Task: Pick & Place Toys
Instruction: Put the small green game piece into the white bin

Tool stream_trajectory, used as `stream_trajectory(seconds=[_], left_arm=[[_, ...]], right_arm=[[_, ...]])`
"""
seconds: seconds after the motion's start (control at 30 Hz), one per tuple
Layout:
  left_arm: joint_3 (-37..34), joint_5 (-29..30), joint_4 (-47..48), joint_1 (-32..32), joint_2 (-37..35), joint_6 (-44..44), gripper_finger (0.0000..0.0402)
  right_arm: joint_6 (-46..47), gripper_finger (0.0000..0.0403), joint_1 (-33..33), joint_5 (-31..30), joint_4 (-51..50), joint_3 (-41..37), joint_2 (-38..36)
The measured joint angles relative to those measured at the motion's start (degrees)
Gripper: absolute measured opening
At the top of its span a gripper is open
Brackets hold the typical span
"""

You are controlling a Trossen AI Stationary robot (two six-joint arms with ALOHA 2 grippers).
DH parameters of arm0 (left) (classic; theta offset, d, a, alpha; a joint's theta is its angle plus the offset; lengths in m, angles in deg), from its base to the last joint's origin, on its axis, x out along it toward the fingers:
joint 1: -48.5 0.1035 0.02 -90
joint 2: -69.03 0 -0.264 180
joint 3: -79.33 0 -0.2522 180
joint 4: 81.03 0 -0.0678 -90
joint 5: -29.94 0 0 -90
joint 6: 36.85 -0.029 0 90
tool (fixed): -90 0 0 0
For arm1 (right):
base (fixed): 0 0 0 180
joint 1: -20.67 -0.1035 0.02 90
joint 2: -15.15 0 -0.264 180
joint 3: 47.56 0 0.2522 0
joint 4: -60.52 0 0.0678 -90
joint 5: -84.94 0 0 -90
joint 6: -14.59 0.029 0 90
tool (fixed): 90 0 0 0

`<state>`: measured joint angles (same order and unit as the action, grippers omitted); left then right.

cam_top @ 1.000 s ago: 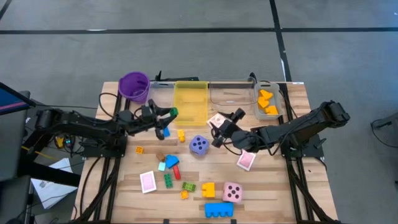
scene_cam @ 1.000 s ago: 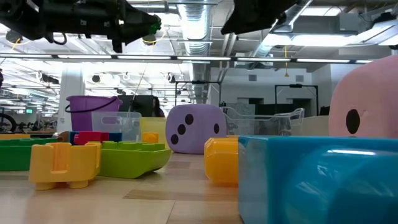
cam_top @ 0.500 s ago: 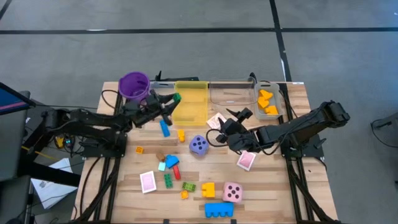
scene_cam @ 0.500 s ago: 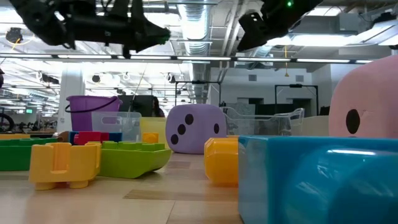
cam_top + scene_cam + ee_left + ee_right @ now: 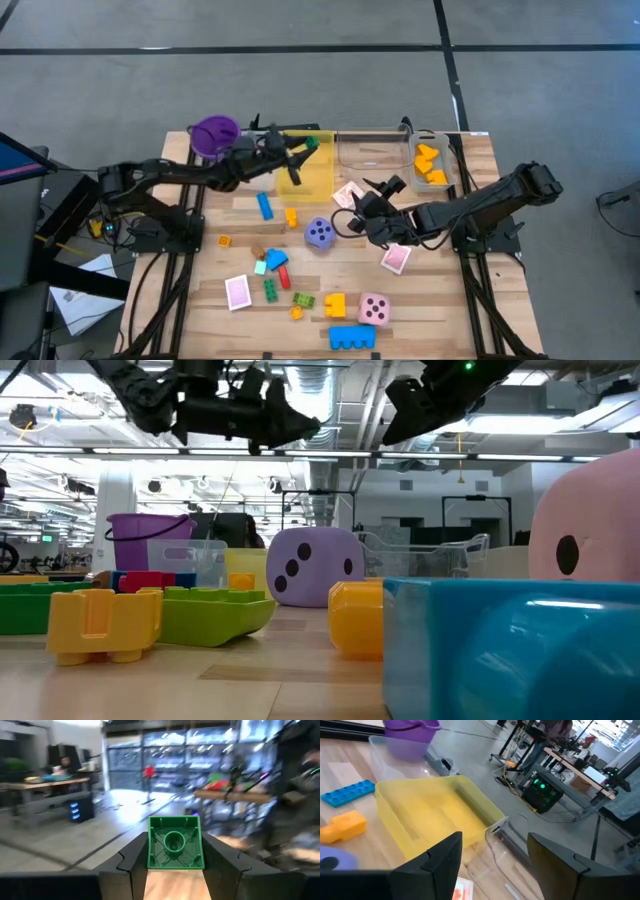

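**Green brick held above the yellow bin**

The left gripper [image 5: 308, 146] reaches across the far side of the desk [image 5: 470, 290], its fingers [image 5: 131, 865] clamped on a green brick [image 5: 175, 843] from both sides. In the high view the brick sits over the far right corner of the yellow bin [image 5: 300, 178], next to the clear bin [image 5: 372, 155] and right of the purple cup [image 5: 213, 135].

The right gripper [image 5: 358, 212] hangs over the middle of the desk, just beside a playing card [image 5: 347, 194] and right of the purple die [image 5: 320, 234]. Its fingers [image 5: 440, 865] stand apart with nothing between them.

On the desk lie a long blue brick [image 5: 264, 206] and a yellow brick [image 5: 291, 216] near the yellow bin, a second pink-backed card [image 5: 396, 259] right of the purple die, and a third card [image 5: 238, 292] at the near left. The pink die [image 5: 374, 309] and a big blue brick [image 5: 352, 337] rest at the near edge. Orange bricks [image 5: 430, 165] fill a clear bin at the far right.
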<state>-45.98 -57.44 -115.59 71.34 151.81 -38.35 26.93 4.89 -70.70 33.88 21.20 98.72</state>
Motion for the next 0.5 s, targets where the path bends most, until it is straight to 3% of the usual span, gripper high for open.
stream_trajectory(seconds=[0.2,0.37,0.5], left_arm=[[1.45,16.33,21.17,1.92,-5.76,-4.66,0.0143],[1.41,31.53,44.15,2.42,-14.54,-1.37,0.0143],[1.41,32.67,53.7,2.42,-20.09,3.42,0.0144]], right_arm=[[1.54,0.0217,-2.02,0.02,-1.82,0.0,-0.02],[3.21,0.0217,-2.56,0.02,-3.18,0.0,0.0],[3.21,0.0217,-1.88,0.02,-2.94,0.0,0.0]])
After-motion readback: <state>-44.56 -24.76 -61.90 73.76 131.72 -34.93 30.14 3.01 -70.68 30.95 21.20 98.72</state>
